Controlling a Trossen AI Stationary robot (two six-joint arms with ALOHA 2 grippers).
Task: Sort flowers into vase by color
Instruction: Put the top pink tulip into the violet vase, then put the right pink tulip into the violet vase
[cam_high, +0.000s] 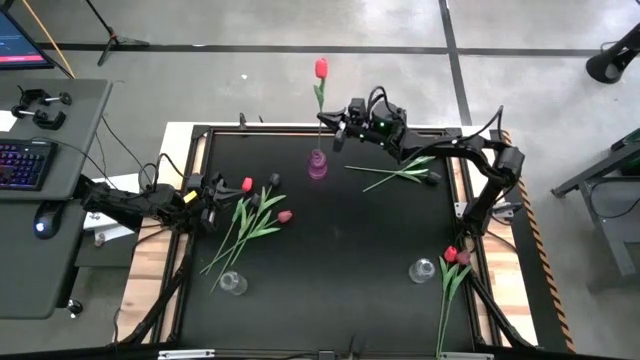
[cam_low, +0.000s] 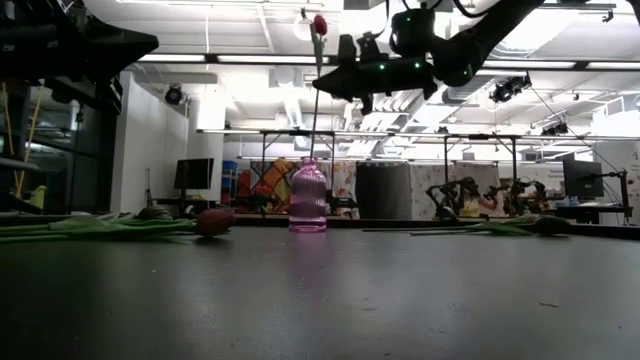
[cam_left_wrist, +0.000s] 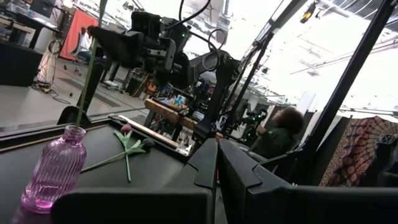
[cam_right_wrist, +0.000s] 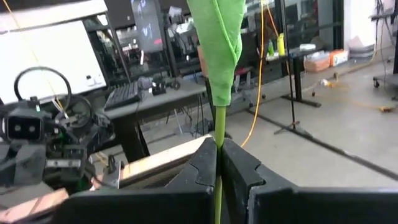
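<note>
Red-headed artificial tulip (cam_high: 320, 85) on a long thin green stem, standing upright with its stem end in the ribbed pink glass vase (cam_high: 317, 165) at the far middle of the black table; a green leaf wraps the upper stem. Loose bundle of green-stemmed tulips (cam_high: 245, 222) lying flat at the left, with one red head (cam_high: 247, 185), two dark blackish heads (cam_high: 273, 179) and one pink head (cam_high: 285, 216). Two tulips (cam_high: 400, 172) lying crossed at the far right, heads dark or dull. Two tulips (cam_high: 452, 280) lying at the near right, red head (cam_high: 450, 254) beside a pink head (cam_high: 463, 257), stems pointing toward the near edge.
</note>
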